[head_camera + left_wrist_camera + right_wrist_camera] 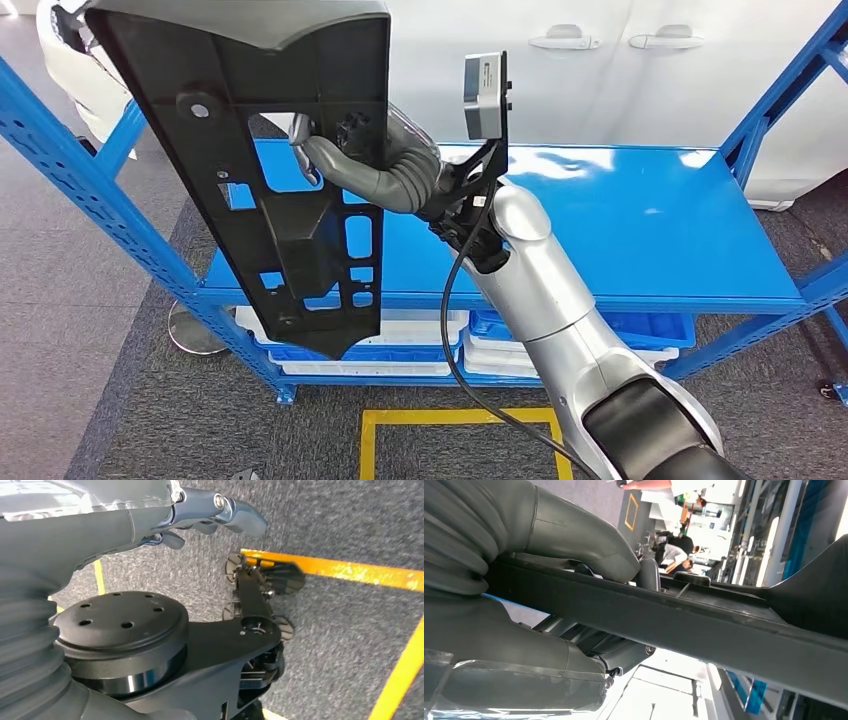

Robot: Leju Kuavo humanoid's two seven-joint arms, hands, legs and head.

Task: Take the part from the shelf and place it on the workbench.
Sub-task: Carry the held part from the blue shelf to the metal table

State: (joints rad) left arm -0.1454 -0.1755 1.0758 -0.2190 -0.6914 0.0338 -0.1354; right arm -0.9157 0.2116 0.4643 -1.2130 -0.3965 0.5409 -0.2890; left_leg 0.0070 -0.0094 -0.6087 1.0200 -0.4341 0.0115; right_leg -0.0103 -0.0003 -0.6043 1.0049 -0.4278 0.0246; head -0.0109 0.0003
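One part (pixel 290 190) — right hand (pixel 345 160) grips it, above shelf (pixel 640 215).

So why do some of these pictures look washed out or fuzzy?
Head view: ceiling lights glare off the blue shelf. Right wrist view: the bright background is blown out, leaving the black part held by the right robot hand dark. Left wrist view: the left robot hand looks soft.

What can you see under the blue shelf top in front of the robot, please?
Under the blue shelf top lie white and blue trays on a lower level. The black part, held by the right hand, covers their left portion.
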